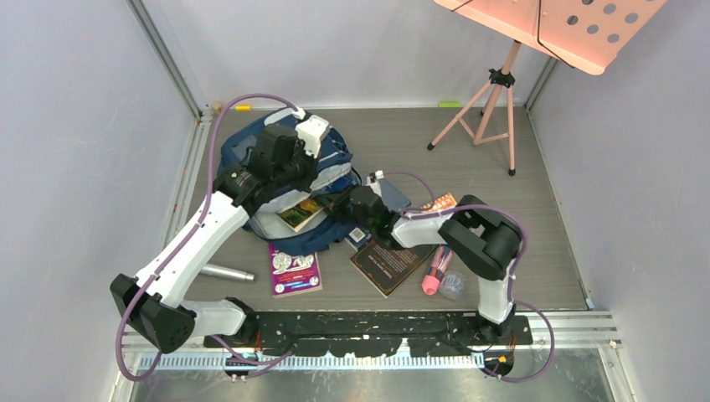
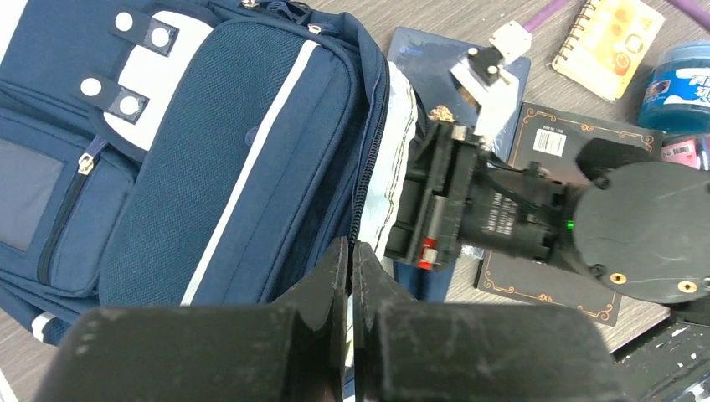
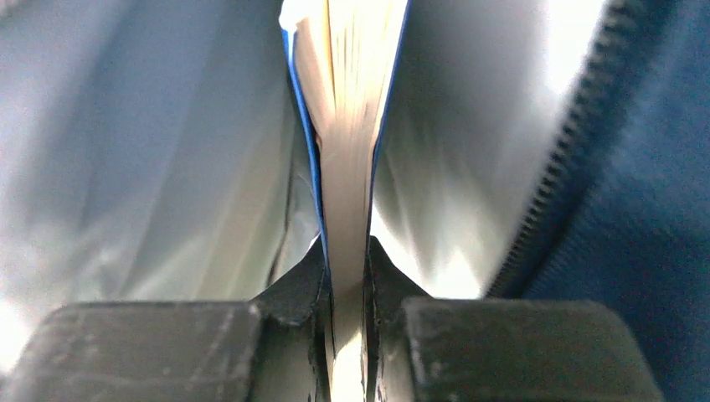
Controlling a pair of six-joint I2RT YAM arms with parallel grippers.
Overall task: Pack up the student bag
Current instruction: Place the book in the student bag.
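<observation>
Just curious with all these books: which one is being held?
The blue-covered book, pinched by the right claw inside the student bag; the purple book and black book lie outside.

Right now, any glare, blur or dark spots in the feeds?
Right wrist: grey lining blown out white, book pages soft, right hand in shadow. Left wrist: student bag sharp, left hand dark, close to lens. Top external: even light, sharp.

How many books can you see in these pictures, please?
4: one book in the right gripper, inside the backpack's mouth; a purple book in front of the backpack; a black book right of it; a navy book under the right arm. Others may be hidden inside.
</observation>
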